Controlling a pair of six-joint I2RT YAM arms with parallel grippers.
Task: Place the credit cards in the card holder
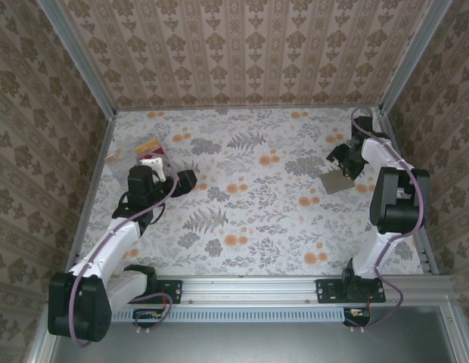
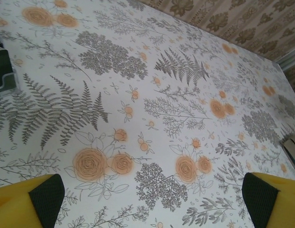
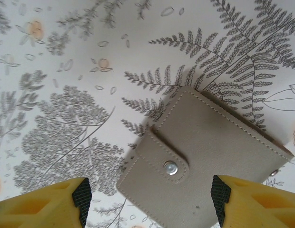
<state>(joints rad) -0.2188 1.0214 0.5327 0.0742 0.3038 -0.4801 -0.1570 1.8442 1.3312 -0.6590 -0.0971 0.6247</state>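
Note:
The grey-taupe card holder lies closed on the flowered table at the right. In the right wrist view the card holder has its tab snapped shut with a metal stud. My right gripper hovers over it, open, and the right gripper has its fingers either side of the holder's near corner. An orange-yellow card and a red card rest in a clear box at the far left, partly hidden by my left arm. My left gripper sits just right of that box; the left gripper is open over bare table.
The clear plastic box stands by the left wall. Wallpapered walls with metal rails close in the table on three sides. The holder's edge shows far right in the left wrist view. Bare flowered table lies between the two grippers.

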